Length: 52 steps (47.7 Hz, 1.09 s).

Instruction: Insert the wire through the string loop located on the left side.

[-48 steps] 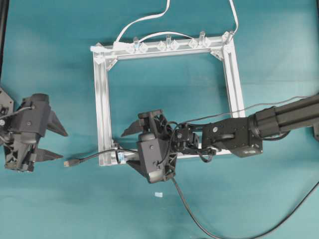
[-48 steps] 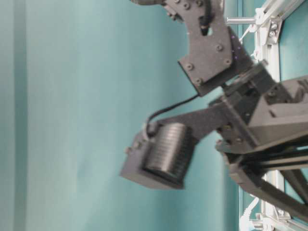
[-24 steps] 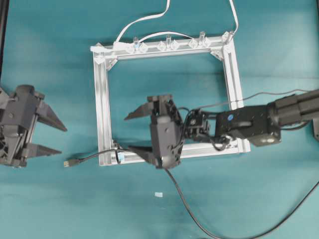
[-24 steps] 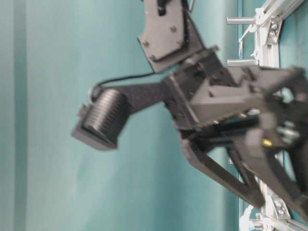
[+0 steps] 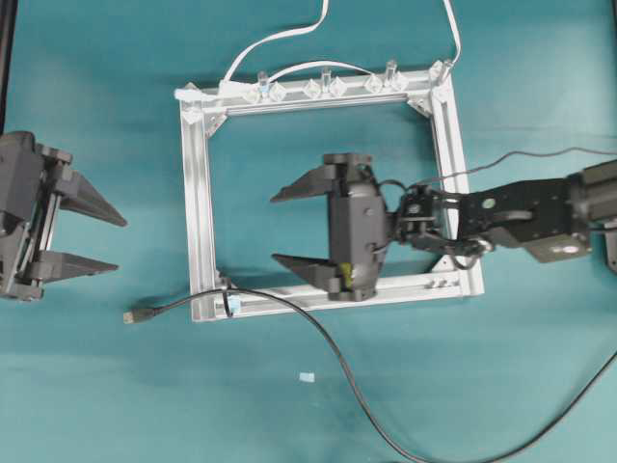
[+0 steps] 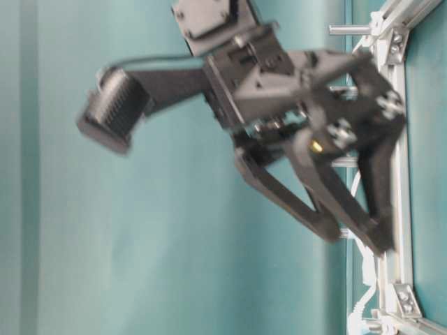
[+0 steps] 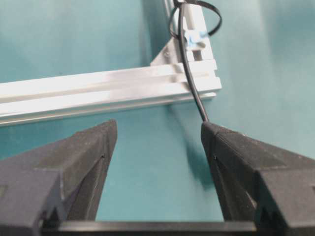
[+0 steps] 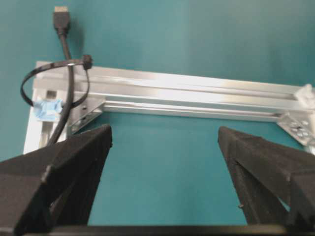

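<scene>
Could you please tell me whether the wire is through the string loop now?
Through. The right wrist view shows the wire passing inside the string loop, its plug lying beyond the frame.

Left gripper (image 5: 101, 238) at the left edge of the overhead view, jaws spread wide and empty, fingertips pointing right. Right gripper (image 5: 280, 227) near the centre, also wide open and empty, fingers aimed left, arm stretching in from the right edge. Blurred in the table-level view (image 6: 356, 234), raised clear of the table
</scene>
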Motion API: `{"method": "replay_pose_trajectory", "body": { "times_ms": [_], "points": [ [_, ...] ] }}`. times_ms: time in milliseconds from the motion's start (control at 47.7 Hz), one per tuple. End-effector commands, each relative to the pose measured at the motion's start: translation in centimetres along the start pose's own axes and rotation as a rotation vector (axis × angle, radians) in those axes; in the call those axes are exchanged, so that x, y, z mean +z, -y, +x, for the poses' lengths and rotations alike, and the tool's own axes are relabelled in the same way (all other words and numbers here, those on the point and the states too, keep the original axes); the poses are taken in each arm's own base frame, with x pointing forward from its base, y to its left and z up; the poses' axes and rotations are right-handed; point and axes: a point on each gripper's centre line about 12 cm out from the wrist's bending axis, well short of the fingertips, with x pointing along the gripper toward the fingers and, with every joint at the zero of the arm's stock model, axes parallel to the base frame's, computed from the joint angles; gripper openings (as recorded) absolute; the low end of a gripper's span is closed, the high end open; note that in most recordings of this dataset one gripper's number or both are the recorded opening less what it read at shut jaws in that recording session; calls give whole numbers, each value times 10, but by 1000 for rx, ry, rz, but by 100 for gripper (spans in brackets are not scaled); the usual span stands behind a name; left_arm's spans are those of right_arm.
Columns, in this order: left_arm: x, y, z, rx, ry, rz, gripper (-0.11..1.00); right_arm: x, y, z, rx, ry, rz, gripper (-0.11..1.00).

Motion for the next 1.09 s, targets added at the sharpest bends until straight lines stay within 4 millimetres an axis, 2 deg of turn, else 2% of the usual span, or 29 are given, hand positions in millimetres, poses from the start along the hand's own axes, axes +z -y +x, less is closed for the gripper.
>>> {"method": "replay_pose_trajectory", "body": {
  "times_ms": [0, 419, 1069],
  "points": [
    [3, -1, -1, 5, 13, 9, 70, 20, 6, -14, -20, 80, 12, 96],
    [5, -2, -9, 4, 56, 6, 70, 19, 16, -43, -55, 137, 12, 96],
    [4, -2, -13, 3, 76, 1, 70, 13, 17, -45, -53, 127, 52, 96]
  ]
}}
